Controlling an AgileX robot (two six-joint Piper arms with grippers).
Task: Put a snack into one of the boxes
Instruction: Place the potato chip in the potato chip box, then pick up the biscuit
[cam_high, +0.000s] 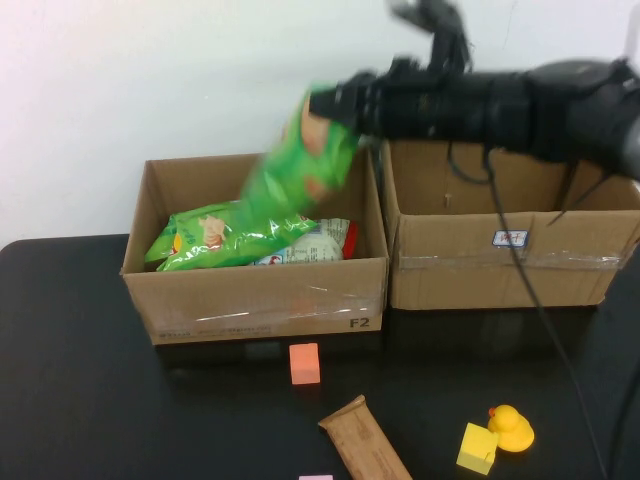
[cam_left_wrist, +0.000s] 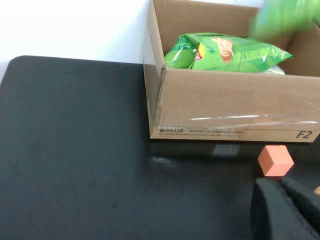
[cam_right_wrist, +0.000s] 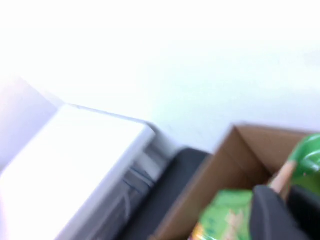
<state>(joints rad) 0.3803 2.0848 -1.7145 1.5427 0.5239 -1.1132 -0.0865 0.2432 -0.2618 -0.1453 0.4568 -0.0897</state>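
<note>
A green snack bag (cam_high: 300, 165) hangs blurred over the left cardboard box (cam_high: 260, 295), its lower end inside the box. My right gripper (cam_high: 335, 105) reaches in from the right and opens at the bag's top edge. In the right wrist view the fingers (cam_right_wrist: 267, 210) of the right gripper (cam_right_wrist: 286, 192) open at the green snack bag's (cam_right_wrist: 307, 155) seam. Another green bag (cam_high: 220, 235) and a white-and-red packet (cam_high: 325, 240) lie in the box. The right box (cam_high: 500, 270) stands beside it. My left gripper (cam_left_wrist: 282, 187) is shut, high over the table near the box's front.
On the black table in front of the boxes lie an orange cube (cam_high: 305, 363), a brown bar (cam_high: 365, 440), a yellow cube (cam_high: 477, 447) and a yellow duck (cam_high: 512, 427). A white wall stands behind the boxes. The orange cube (cam_left_wrist: 275, 160) lies just beyond my left gripper.
</note>
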